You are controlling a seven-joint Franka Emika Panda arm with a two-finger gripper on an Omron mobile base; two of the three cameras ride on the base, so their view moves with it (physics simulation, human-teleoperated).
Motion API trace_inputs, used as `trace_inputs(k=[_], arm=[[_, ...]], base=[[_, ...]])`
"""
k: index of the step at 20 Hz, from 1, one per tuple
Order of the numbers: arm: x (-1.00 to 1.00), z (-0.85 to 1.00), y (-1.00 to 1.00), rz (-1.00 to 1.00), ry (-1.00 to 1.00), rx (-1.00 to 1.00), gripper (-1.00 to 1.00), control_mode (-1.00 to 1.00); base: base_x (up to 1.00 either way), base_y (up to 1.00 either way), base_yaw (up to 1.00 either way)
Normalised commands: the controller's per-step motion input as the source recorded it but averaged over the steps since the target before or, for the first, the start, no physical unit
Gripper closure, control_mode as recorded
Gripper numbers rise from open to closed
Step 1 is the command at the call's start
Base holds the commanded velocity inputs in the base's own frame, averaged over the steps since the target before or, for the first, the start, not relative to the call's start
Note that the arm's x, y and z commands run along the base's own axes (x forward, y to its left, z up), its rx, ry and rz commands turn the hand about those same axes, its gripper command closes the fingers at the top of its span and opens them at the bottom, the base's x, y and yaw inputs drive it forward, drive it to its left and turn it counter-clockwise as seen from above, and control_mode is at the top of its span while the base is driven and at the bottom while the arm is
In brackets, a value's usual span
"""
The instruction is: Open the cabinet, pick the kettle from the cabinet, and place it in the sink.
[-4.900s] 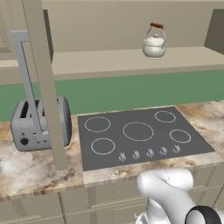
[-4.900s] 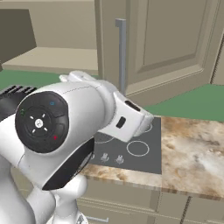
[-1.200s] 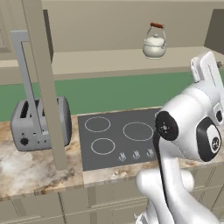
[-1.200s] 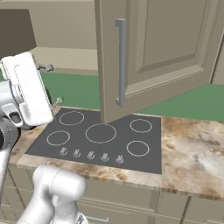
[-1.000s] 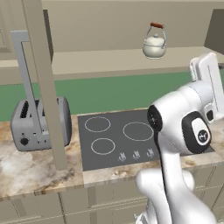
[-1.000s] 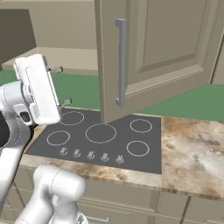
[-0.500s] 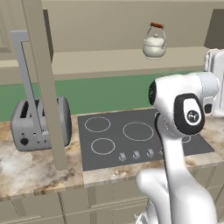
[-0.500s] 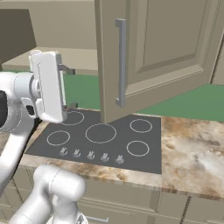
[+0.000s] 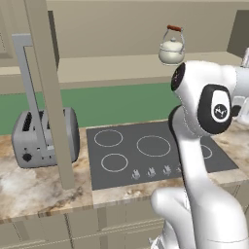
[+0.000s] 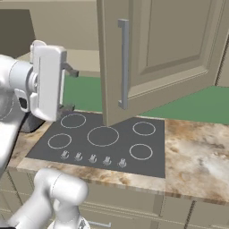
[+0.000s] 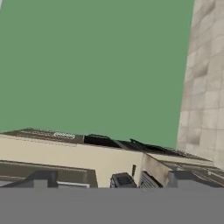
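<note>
Arm swung further right since earlier, gripper (image 10: 68,87) raised above cooktop (image 9: 151,158), jaws spread wide and empty, kettle (image 9: 171,48) left on cabinet (image 10: 147,49) shelf, doors open

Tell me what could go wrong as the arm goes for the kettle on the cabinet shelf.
The open cabinet door hangs over the cooktop, so the arm's swing might clip it. The kettle has a thin wire handle that the open gripper could miss or knock, perhaps tipping it off the shelf.
</note>
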Motion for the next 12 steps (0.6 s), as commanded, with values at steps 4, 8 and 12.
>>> trace_inputs(k=[4, 8, 12], arm=[[0.3, -0.1, 0.0, 0.0, -0.22, 0.17, -1.0, -1.0], [0.29, -0.11, -0.05, 0.0, -0.2, 0.12, -1.0, -1.0], [0.32, -0.2, -0.01, 0.0, -0.14, 0.05, -1.0, -1.0]], base=[[0.0, 0.0, 0.0], [0.0, 0.0, 0.0], [0.0, 0.0, 0.0]])
